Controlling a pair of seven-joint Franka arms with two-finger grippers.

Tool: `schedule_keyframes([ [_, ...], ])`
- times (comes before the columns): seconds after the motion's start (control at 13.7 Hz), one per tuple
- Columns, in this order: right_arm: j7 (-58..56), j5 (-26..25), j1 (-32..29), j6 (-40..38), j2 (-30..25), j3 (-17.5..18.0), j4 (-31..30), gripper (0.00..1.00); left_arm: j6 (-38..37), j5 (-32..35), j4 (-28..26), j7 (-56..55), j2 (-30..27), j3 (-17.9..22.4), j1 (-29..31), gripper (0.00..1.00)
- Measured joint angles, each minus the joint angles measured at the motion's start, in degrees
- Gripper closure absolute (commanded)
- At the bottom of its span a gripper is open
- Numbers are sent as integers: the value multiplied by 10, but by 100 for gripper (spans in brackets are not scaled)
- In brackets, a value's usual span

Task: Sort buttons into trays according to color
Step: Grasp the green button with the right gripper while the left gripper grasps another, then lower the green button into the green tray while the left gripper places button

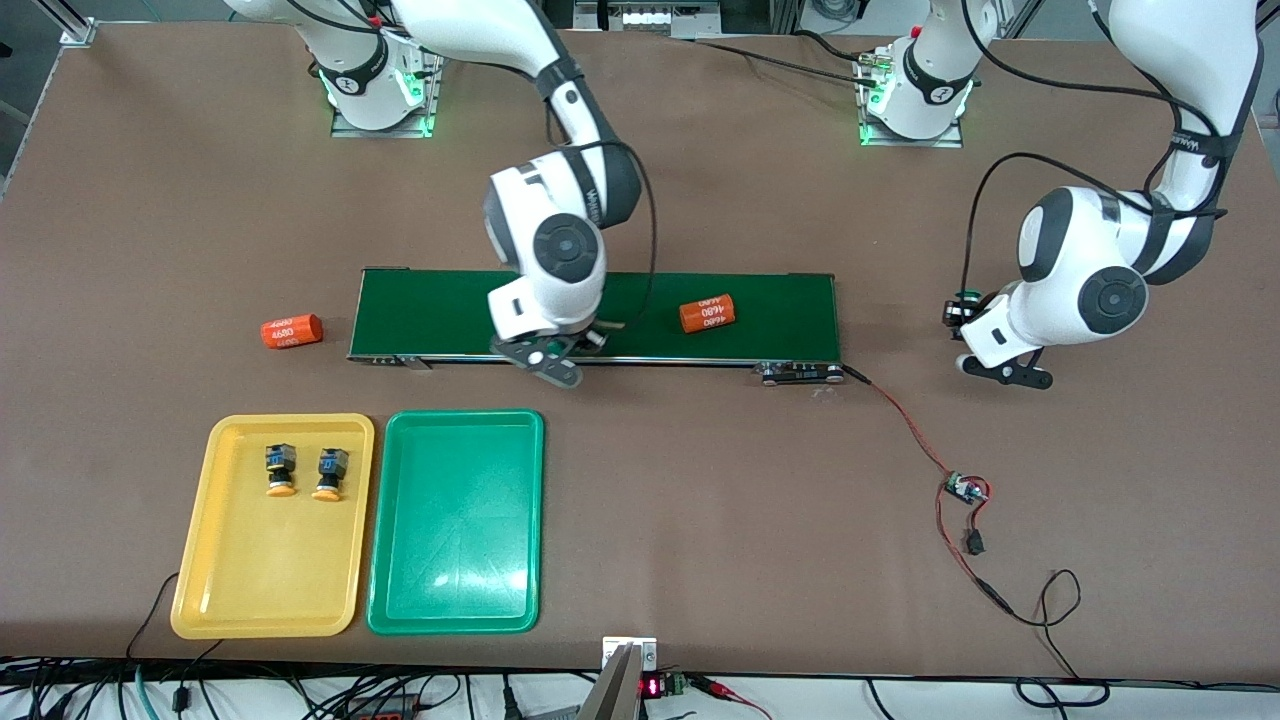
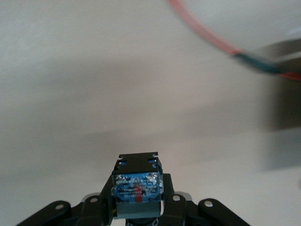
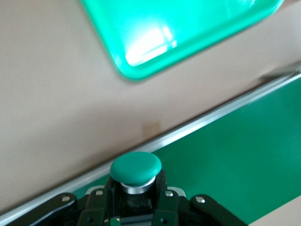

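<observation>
Right pincer (image 3: 136,207) clamps a green button (image 3: 136,168) at the belt's (image 1: 760,310) near edge. Left pincer (image 2: 137,212) clamps a button (image 2: 137,184) over bare counter (image 1: 700,520). Green tray (image 1: 520,520) empty; two buttons (image 1: 281,470) in yellow tray (image 1: 200,560).

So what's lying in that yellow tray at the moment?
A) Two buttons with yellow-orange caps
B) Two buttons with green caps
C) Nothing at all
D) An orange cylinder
A: the front view shows two buttons with yellow-orange caps lying side by side in the yellow tray, toward the end of it that is farther from the front camera.
</observation>
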Motion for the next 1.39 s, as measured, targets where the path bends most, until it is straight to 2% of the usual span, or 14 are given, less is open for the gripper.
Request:
schedule_keyframes([
  [0.15,-51,0,-49,-5,-4,-11,20,100,-29,-50,27,-6,-3,-27,-2,76],
  [0.29,-137,0,-111,-6,-4,-12,43,100,-32,-86,30,-48,-2,-63,-4,76],
  [0.51,-281,0,-176,3,0,-10,56,100,-24,-98,30,-149,4,-107,-37,76],
  [0.73,-384,0,-216,43,20,-4,57,100,19,-98,29,-193,22,-111,-87,76],
  [1.1,-433,0,-233,159,74,15,59,100,91,-98,28,-195,64,-109,-95,72],
  [1.17,-433,0,-239,170,79,26,60,100,102,-98,28,-195,69,-109,-95,63],
  [1.24,-433,0,-247,174,80,37,64,100,108,-98,28,-195,73,-109,-96,9],
  [1.32,-435,0,-255,176,81,45,70,100,110,-98,28,-195,75,-109,-96,0],
  [1.39,-441,0,-264,179,81,51,75,100,110,-98,29,-195,75,-108,-96,0],
])
